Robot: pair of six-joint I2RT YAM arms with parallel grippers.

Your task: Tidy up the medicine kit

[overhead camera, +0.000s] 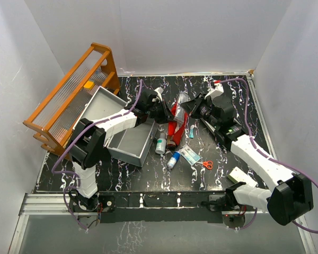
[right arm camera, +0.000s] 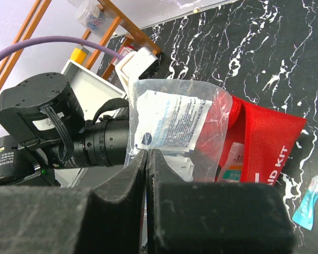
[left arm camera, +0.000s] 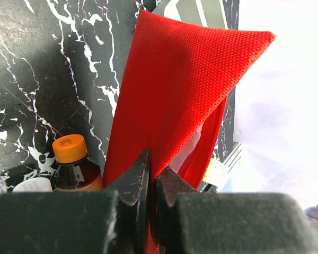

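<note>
The medicine kit [overhead camera: 128,138] sits left of centre on the table [overhead camera: 122,180]. Its lid is open toward the rack [overhead camera: 69,106], which stands behind and left of it. The pouch [overhead camera: 175,127] lies just right of the kit, between my two grippers. My left gripper [overhead camera: 161,112] is at its left edge and my right gripper [overhead camera: 190,105] is at its far right (there a plastic bag [right arm camera: 175,121] hangs before the pouch). Three bottles [overhead camera: 160,144] lie in front of the pouch. A flat packet [overhead camera: 190,154] lies right of them, with the scissors [overhead camera: 206,164] just right of the packet. A small box [overhead camera: 238,175] lies near the front right, beside my right arm.
</note>
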